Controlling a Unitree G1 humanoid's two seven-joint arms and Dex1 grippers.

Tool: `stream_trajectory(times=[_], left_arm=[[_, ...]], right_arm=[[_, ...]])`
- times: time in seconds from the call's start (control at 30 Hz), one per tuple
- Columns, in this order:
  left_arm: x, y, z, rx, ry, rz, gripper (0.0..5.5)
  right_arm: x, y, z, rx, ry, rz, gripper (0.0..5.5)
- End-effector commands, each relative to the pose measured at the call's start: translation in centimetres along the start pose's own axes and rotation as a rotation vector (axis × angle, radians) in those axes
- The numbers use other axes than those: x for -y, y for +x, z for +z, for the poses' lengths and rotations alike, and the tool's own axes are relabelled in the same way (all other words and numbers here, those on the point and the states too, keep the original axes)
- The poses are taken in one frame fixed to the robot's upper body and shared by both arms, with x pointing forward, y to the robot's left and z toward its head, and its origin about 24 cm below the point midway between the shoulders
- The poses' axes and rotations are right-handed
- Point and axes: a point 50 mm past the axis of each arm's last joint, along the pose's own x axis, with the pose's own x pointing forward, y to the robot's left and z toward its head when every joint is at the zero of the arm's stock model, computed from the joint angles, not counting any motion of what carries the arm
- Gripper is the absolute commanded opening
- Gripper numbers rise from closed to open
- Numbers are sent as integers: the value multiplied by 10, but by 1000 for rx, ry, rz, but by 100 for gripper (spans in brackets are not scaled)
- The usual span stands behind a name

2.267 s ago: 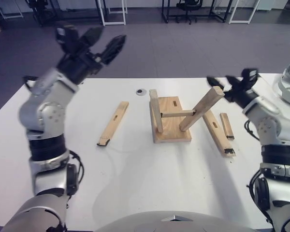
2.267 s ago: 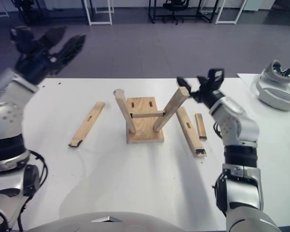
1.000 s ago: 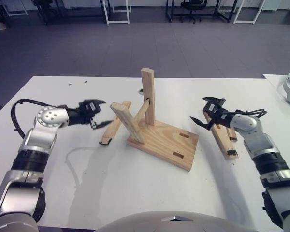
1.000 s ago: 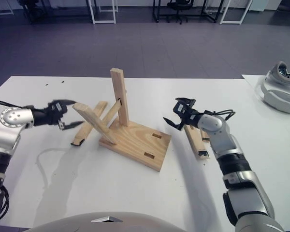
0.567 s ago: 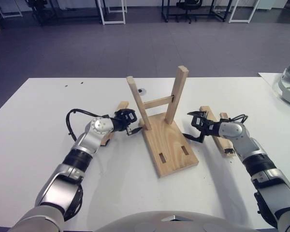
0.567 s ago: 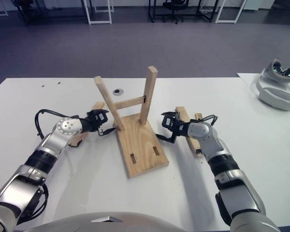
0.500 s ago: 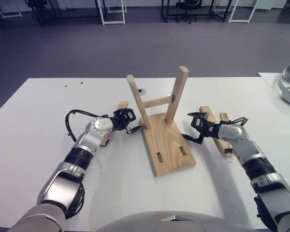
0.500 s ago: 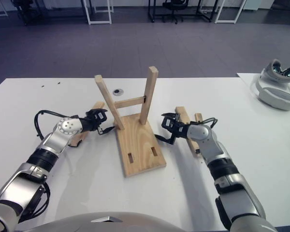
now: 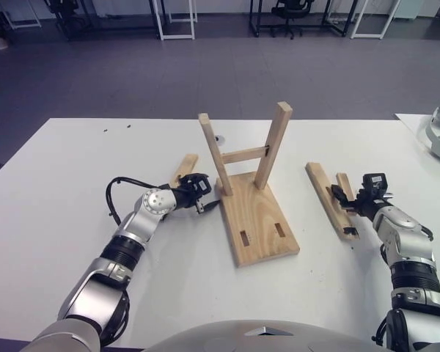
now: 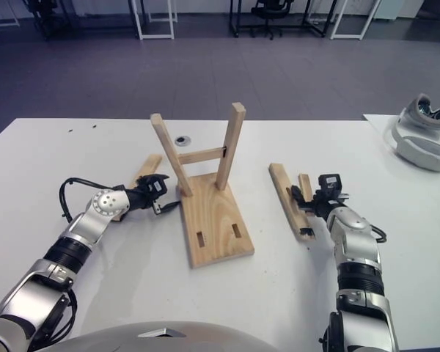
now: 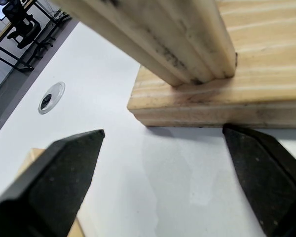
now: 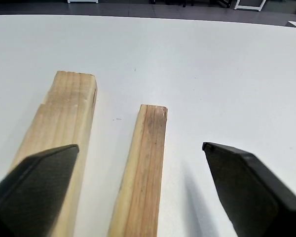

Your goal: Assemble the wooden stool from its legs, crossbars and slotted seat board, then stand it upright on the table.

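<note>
Right wrist view: the right gripper [image 12: 139,147] gapes wide, empty. The crossbar [image 12: 140,173] lies lengthwise between its fingers [image 12: 34,182], seemingly untouched.

We see bare table [image 9: 205,293] in front of the seat board [image 9: 268,227] and between it and the loose leg [image 9: 323,188] on the right. The upright legs [image 9: 213,154], joined by a crossbar [image 9: 243,155], block the board's far end.
</note>
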Motion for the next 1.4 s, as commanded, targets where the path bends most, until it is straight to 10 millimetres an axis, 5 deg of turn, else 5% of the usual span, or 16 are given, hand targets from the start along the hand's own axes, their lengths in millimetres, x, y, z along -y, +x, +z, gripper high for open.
stream_trajectory(times=[0.03,0.33,0.47,0.57,0.67,0.77,0.83,0.97,1.07,1.4], left_arm=[[5,4,-7,-47,-2,-18,444],[5,14,6,-7,-4,-24,444],[7,20,12,26,-27,-23,444],[-4,15,13,48,-42,56,444],[-50,-28,24,158,-135,294,444],[-100,-91,88,547,-312,492,444],[-104,-114,149,868,-398,391,444],[-90,-133,219,1181,-503,116,444],[-87,-130,233,1219,-602,23,425],[-86,-125,231,1217,-719,-19,261]], right_arm=[[4,2,-4,-14,96,-22,401],[5,-1,-30,-162,9,-19,215],[10,-1,-28,-146,-2,-29,142],[16,1,-3,-7,-31,-58,131],[9,-6,59,304,-163,-19,131],[-31,-34,148,724,-349,79,131],[-81,-59,193,968,-442,214,131],[-172,-95,223,1229,-569,500,131],[-197,-107,225,1303,-580,596,131],[-201,-110,221,1307,-605,642,131]])
